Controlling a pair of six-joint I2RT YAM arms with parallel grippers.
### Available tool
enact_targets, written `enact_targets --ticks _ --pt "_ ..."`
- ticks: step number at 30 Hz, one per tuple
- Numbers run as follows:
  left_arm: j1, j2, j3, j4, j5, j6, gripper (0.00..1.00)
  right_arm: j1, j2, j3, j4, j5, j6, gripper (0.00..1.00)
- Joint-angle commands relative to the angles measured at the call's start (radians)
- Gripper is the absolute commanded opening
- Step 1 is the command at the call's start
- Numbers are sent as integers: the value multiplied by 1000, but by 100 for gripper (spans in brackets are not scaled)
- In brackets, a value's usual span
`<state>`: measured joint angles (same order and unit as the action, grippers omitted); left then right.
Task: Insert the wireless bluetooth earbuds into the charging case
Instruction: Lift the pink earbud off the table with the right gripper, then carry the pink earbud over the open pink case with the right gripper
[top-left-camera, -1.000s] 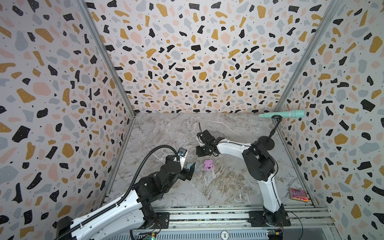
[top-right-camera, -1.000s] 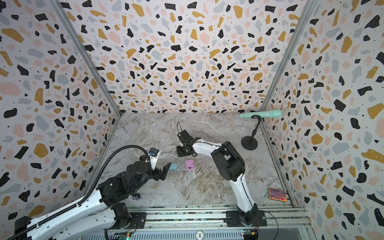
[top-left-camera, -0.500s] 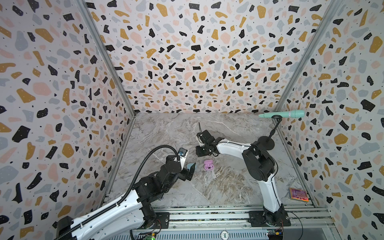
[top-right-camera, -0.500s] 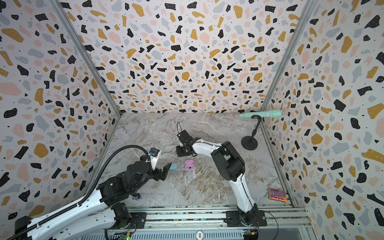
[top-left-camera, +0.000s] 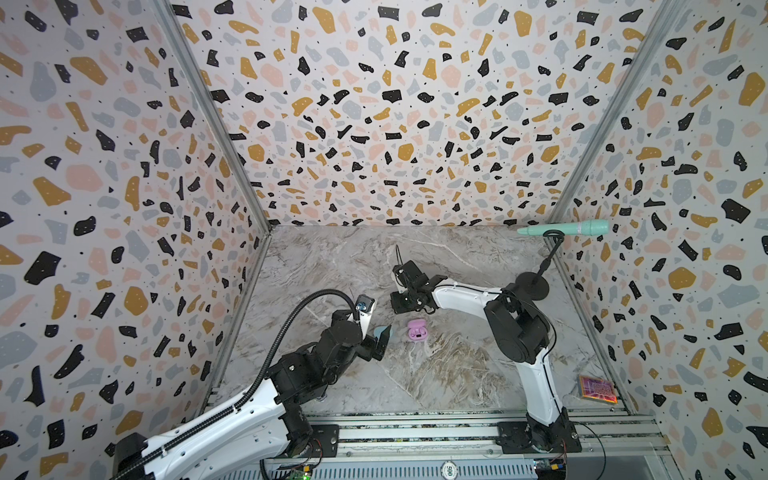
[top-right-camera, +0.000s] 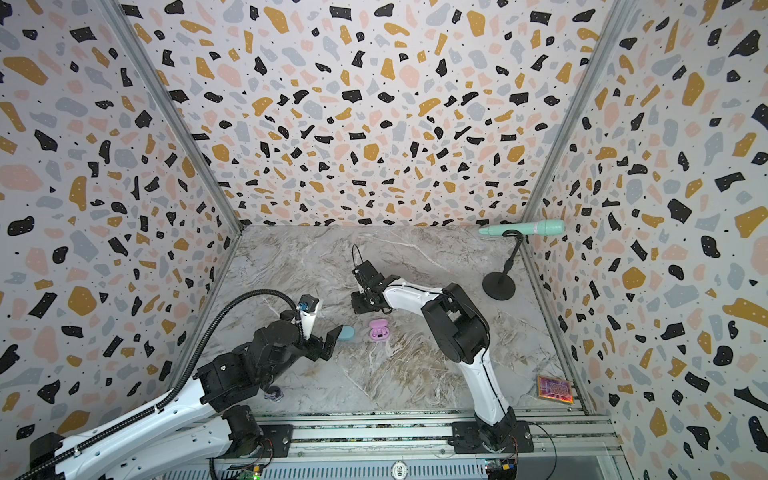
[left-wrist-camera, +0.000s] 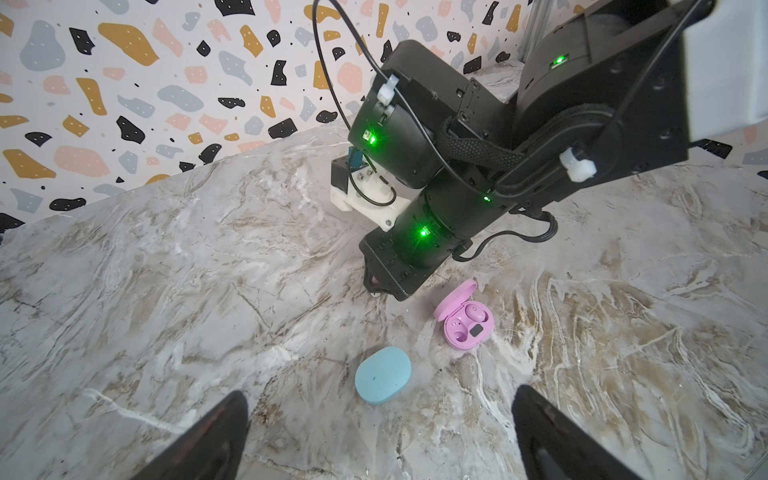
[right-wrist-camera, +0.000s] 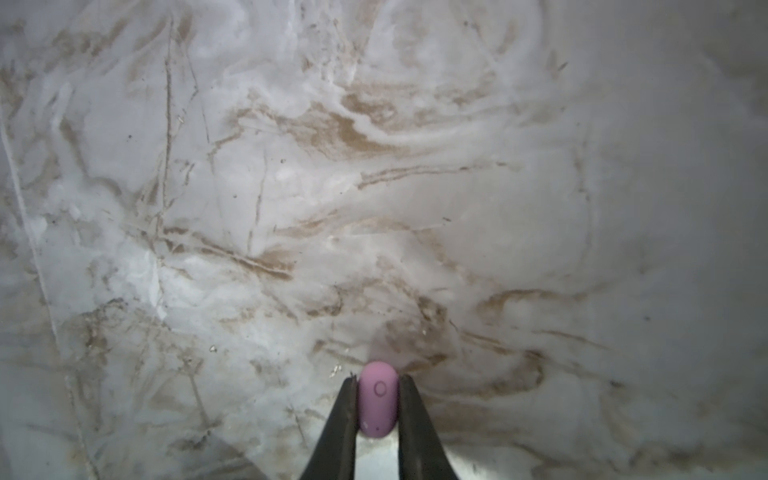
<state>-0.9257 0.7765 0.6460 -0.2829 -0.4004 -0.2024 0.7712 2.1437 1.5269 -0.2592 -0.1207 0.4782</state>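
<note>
**Top views.** Pink case (top-left-camera: 417, 331), lid up, on marble table (top-left-camera: 457, 374). Right claw (top-left-camera: 400, 306) just behind the case, tips down. Left claw (top-right-camera: 330, 343) near the case, over the shut blue case (top-right-camera: 347, 333), likely standing by.

**Left wrist.** Left claw's jaws spread wide, empty. Seated earbud (left-wrist-camera: 476, 312) filled one socket of the pink case; the other was vacant.

**Right wrist.** Right claw pinched the pink earbud (right-wrist-camera: 377, 403) across its sides, probably to leave it free for the vacant socket.

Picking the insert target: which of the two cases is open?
The pink case, lid hinged up and inside showing. The blue case beside it is shut.
</note>
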Motion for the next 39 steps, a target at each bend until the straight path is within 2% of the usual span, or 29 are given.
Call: enact_targets --ticks 1,11,22,30,39 --pt "5 -6 -10 39 8 0 100 11 -84 17 -4 53 16 18" --pt "6 -16 -11 38 7 -1 100 22 -157 -21 2 121 59 17" --pt "5 -28 -12 37 14 -2 100 58 -319 -145 26 199 99 17" --pt "5 -10 -9 36 67 -3 100 90 -484 -329 76 251 158 15" --pt "6 46 -12 36 191 -5 100 144 -610 -460 78 324 209 14"
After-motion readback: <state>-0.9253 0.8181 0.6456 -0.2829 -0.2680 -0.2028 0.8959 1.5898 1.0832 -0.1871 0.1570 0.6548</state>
